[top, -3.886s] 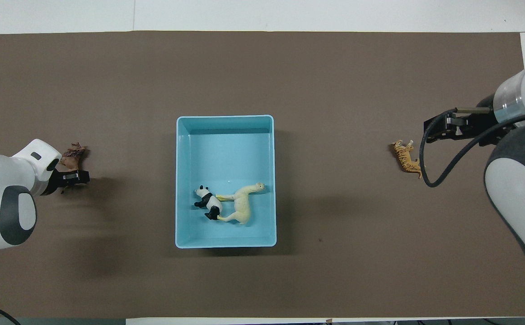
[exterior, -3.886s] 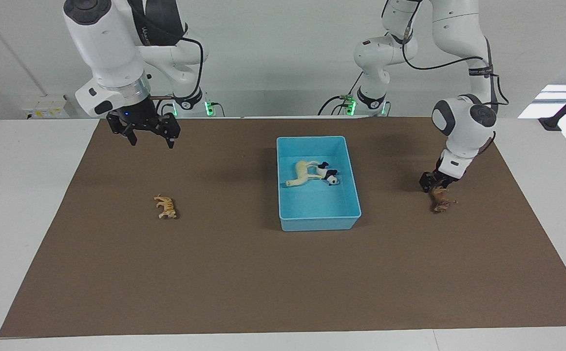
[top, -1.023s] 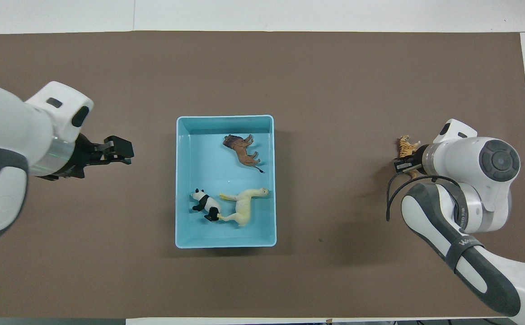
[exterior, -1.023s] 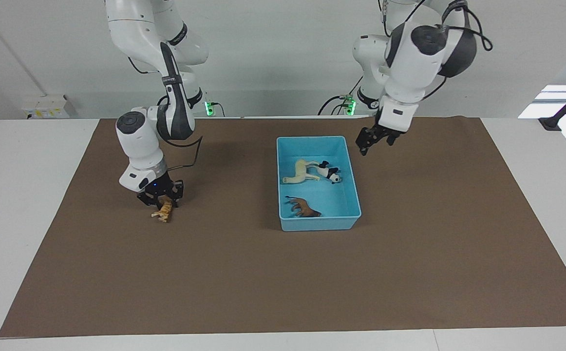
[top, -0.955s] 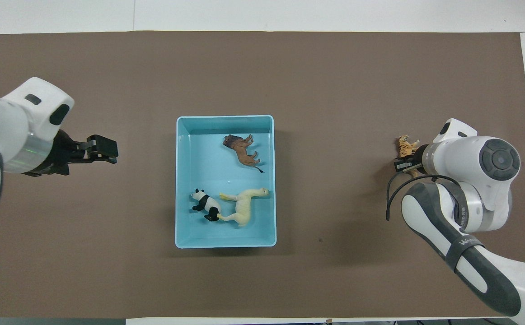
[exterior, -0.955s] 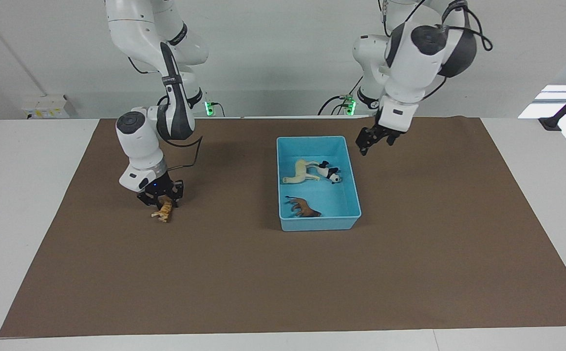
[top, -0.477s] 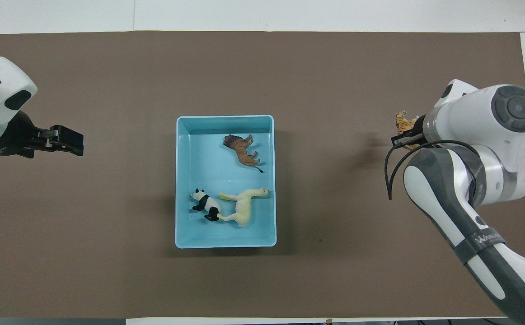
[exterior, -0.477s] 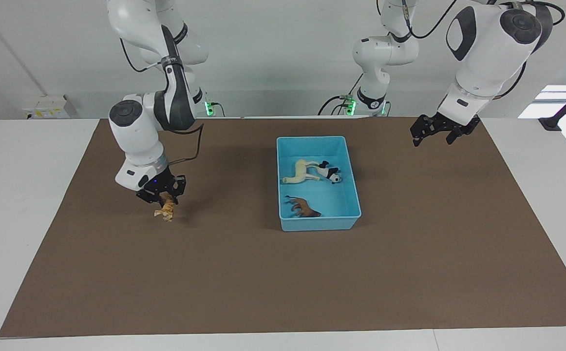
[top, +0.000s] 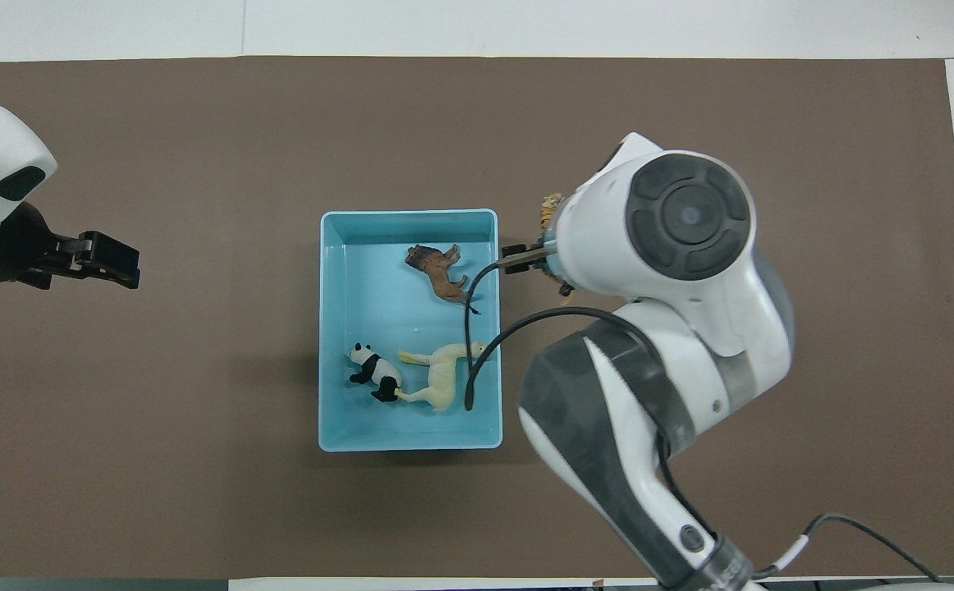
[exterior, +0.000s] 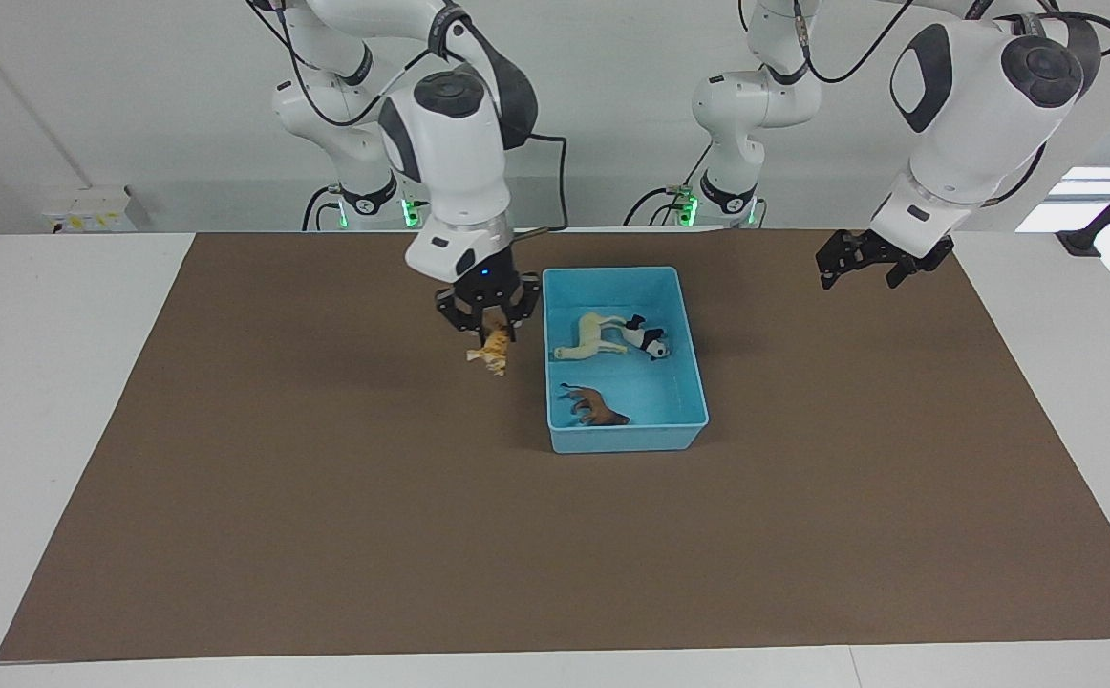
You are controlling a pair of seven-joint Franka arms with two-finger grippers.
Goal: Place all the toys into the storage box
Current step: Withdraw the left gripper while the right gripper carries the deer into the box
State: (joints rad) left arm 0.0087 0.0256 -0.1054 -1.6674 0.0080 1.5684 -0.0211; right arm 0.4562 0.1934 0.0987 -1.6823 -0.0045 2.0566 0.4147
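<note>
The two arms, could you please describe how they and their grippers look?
Both arms are glossy white rounded shells with dark grey joint caps and panels, and loose black cables. The right gripper and left gripper are black two-finger units. Green lights glow at both bases.

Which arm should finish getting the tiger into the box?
Right. The right gripper already holds the tiger in the air beside the storage box; the left gripper waits over the mat, empty.

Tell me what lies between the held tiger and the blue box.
Nothing: in the facing view only bare brown mat separates the tiger, hanging from the right gripper, from the box wall.
</note>
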